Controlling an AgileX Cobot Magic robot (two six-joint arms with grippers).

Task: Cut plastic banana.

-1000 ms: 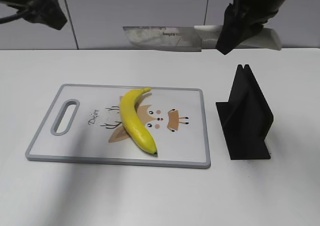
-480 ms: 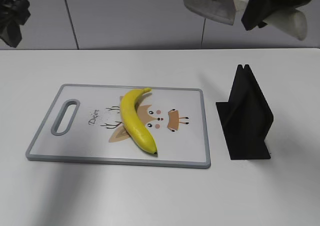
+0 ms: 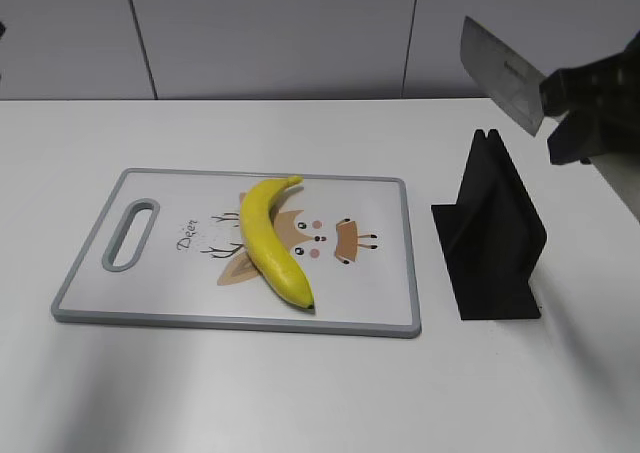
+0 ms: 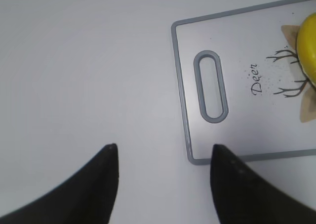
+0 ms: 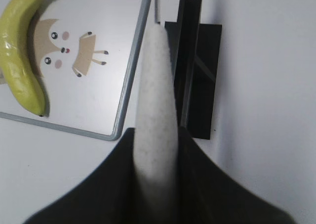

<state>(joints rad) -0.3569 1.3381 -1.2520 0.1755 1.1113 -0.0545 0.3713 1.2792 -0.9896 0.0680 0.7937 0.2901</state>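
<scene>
The plastic banana [image 3: 270,238] lies whole and slantwise on the grey-rimmed cutting board [image 3: 90,273]; it also shows in the right wrist view [image 5: 19,51] and at the left wrist view's edge [image 4: 308,46]. My right gripper [image 3: 580,103] is shut on the white handle [image 5: 157,110] of a cleaver-like knife, blade [image 3: 503,73] in the air above the black knife stand [image 3: 495,238], to the right of the board. My left gripper [image 4: 163,150] is open and empty over bare table beside the board's handle-slot corner [image 4: 190,157]; it is outside the exterior view.
The black stand [image 5: 197,75] is upright just right of the board [image 5: 123,95], directly under the knife blade. The board's handle slot [image 4: 211,93] is at its left end. A grey wall runs behind the white table [image 3: 300,393].
My right gripper has carried the knife from above the board's back edge to the right and lower, over the stand, tilting the blade. My left arm has withdrawn out of the exterior view at upper left.
</scene>
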